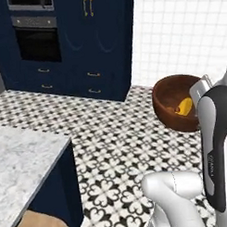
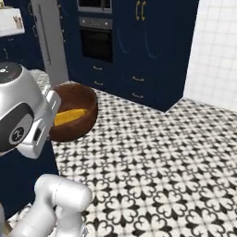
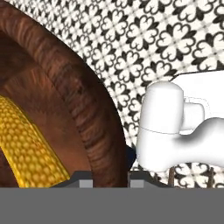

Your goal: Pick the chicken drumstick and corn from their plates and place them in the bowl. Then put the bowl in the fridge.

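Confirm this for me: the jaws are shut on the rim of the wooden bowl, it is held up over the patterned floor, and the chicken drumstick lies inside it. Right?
One detail is wrong. What lies inside the bowl is the drumstick and also the yellow corn; the hand view shows its kernels up close. The rest stands: the jaws are shut on the bowl's rim, and it hangs over the patterned floor.

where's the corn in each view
left base view: corn at right, inside the wooden bowl.
right base view: at left, lying in the bowl.
hand view: lower left, against the bowl's inner wall.
shared landmark: the bowl's thick brown rim.
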Motion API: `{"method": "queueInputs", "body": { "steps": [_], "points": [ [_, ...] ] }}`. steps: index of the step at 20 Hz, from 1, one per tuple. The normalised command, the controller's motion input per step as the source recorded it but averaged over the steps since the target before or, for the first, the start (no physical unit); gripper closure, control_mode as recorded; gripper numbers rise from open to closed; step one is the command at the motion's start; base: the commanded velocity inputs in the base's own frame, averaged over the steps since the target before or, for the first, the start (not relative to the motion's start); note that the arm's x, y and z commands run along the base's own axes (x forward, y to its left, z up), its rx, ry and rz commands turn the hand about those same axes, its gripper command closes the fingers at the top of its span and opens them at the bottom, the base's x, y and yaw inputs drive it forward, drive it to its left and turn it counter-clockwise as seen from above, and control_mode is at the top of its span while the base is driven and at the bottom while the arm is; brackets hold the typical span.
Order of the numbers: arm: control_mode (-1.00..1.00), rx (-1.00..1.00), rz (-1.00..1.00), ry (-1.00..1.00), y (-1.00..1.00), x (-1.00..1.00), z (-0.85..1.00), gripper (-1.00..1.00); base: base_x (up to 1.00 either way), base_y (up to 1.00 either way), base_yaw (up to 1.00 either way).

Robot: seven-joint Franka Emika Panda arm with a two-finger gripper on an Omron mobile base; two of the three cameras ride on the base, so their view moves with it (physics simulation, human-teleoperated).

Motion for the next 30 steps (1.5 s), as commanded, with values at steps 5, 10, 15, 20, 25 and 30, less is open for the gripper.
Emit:
{"method": "queueInputs", "body": {
  "steps": [5, 10, 15, 20, 25, 30],
  "points": [
    [1.00, 0.00, 0.00, 0.00, 0.00, 0.00, 0.00, 1.00, 0.41, -0.22, -0.71],
    [1.00, 0.00, 0.00, 0.00, 0.00, 0.00, 0.00, 1.00, 1.00, 0.20, -0.05],
    [1.00, 0.00, 0.00, 0.00, 0.00, 0.00, 0.00, 1.00, 1.00, -0.12, 0.11],
    [1.00, 0.00, 0.00, 0.00, 0.00, 0.00, 0.00, 1.00, 1.00, -0.17, 0.21],
    [1.00, 0.00, 0.00, 0.00, 0.00, 0.00, 0.00, 1.00, 1.00, 0.00, 0.25],
    [1.00, 0.00, 0.00, 0.00, 0.00, 0.00, 0.00, 1.00, 1.00, 0.00, 0.42]
  ]
}}
